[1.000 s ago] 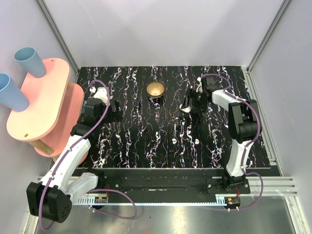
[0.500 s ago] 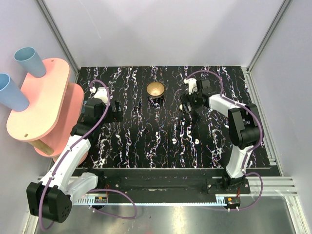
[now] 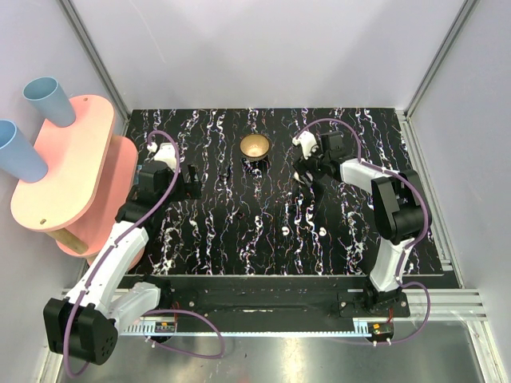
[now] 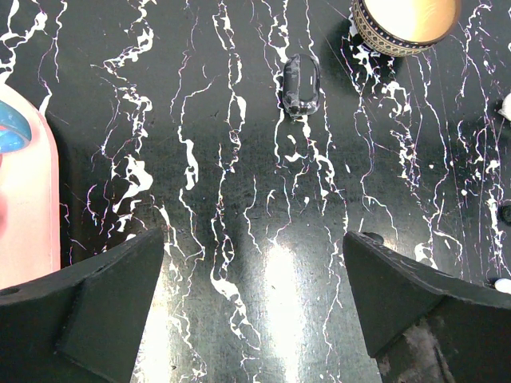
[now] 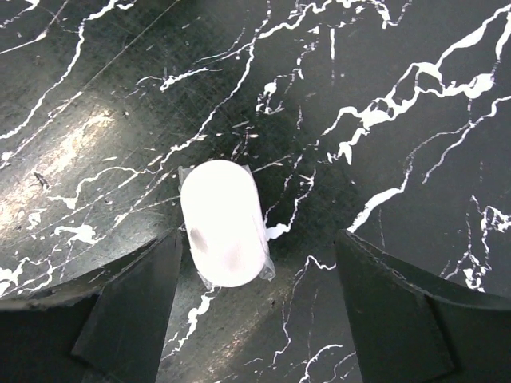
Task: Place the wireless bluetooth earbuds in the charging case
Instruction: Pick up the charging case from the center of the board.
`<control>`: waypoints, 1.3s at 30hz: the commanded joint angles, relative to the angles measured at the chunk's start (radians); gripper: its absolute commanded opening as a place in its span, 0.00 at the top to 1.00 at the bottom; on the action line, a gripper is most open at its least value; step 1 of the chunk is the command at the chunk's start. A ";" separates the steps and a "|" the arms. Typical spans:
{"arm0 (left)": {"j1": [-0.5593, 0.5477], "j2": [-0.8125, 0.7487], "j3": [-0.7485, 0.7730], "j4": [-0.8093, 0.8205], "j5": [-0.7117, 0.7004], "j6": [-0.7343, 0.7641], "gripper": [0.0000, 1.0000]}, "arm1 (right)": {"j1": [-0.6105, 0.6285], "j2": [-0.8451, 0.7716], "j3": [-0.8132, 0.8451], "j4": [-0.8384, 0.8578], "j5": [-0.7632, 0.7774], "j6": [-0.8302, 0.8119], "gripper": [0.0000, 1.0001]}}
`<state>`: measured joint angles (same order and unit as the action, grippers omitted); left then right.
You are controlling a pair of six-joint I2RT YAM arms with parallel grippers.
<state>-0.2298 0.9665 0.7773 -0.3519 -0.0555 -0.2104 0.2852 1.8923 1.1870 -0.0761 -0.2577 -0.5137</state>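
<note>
The charging case [image 5: 223,223], a closed glossy white oval pod, lies flat on the black marbled table. My right gripper [image 5: 257,247] hangs over it, open. The case sits between the fingers, close against the left finger [image 5: 136,303] and far from the right one. In the top view this gripper [image 3: 306,169] covers most of the case. Two tiny white earbuds [image 3: 286,230] [image 3: 322,231] lie apart on the table, nearer the arm bases. My left gripper [image 4: 254,239] [image 3: 190,179] is open over bare table at the left, holding nothing.
A brass bowl [image 3: 255,147] [image 4: 403,20] stands at the back centre. A small clear dark object [image 4: 299,84] lies near it. A pink stand [image 3: 68,171] with two blue cups [image 3: 48,100] borders the table's left edge.
The right wrist has turned almost on the spot, bringing the gripper over the charging case, and its jaws have narrowed slightly. The left arm has not moved.
</note>
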 commanded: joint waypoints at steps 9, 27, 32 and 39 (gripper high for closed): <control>0.000 -0.009 0.039 0.013 -0.003 0.011 0.01 | 0.003 0.033 0.028 -0.017 -0.077 -0.046 0.26; 0.000 -0.009 0.040 0.013 -0.010 0.011 0.01 | 0.003 0.070 0.086 -0.117 -0.066 -0.083 0.37; 0.000 -0.026 0.048 0.001 -0.012 0.012 0.01 | 0.003 0.067 0.102 -0.148 -0.069 -0.074 0.46; 0.000 -0.172 -0.053 0.148 0.049 0.029 0.01 | 0.003 -0.016 0.072 -0.096 -0.048 -0.017 0.79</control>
<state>-0.2298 0.8833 0.7639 -0.3355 -0.0513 -0.2016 0.2852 1.9629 1.2480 -0.2066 -0.3069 -0.5713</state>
